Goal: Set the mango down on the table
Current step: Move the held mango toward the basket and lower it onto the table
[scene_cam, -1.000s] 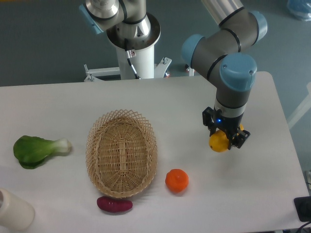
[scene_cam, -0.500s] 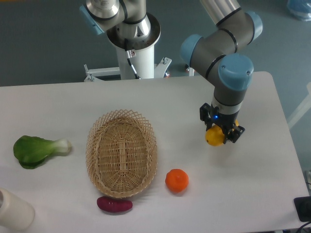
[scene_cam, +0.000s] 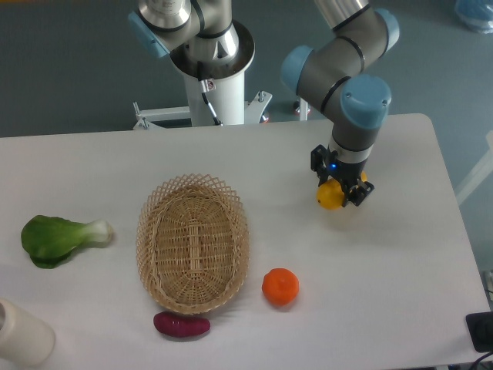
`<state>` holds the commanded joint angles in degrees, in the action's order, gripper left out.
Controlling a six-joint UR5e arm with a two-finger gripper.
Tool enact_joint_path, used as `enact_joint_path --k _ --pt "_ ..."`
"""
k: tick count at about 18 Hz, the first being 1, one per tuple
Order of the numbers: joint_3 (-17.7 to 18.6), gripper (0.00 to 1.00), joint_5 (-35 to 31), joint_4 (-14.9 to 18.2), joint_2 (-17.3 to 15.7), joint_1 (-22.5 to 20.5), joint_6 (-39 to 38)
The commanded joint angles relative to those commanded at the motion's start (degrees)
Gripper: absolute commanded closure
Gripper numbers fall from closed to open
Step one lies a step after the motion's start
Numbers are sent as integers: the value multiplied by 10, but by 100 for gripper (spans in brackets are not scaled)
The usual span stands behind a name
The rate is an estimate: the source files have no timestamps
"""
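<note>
**Mango pinched in gripper, right half of table**

- Gripper (scene_cam: 337, 193) points down over the table (scene_cam: 400, 293), fingers clamped on the mango (scene_cam: 330, 197). Yellow end sticks out at the gripper's 8 o'clock; the rest is hidden by the black fingers and wrist.
- Can't tell from this overhead angle whether the mango is touching the tabletop or hanging just above it; there is only a faint shadow under it.
- Mango position: right-centre of the table, at about 2 o'clock from the wicker basket (scene_cam: 192, 243), well apart from it.
- Round orange fruit (scene_cam: 280, 286) sits on the table at roughly 7 o'clock from the mango, near the basket's lower right rim, not touching.
- Dark red-purple vegetable (scene_cam: 182, 324) lies just beside the basket's near rim, at its 6 o'clock.
- Leafy green vegetable (scene_cam: 58, 238) lies at 9 o'clock from the basket, near the left edge.
- White cylindrical object (scene_cam: 21, 335) sits at the bottom left corner, partly cut off by the frame.
- Arm base column (scene_cam: 216, 73) stands behind the far table edge, at 12 o'clock from the basket.
</note>
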<state>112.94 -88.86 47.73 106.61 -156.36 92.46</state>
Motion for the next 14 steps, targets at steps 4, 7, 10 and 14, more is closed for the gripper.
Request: enact_joint_path --k 4,7,10,14 --pt "6 48 -1 0 -9 7 -9" --pt "29 48 0 0 -26 15 -10" --pt "33 40 -2 0 -31 32 -10" --pt "36 0 -2 4 -36 42 -10"
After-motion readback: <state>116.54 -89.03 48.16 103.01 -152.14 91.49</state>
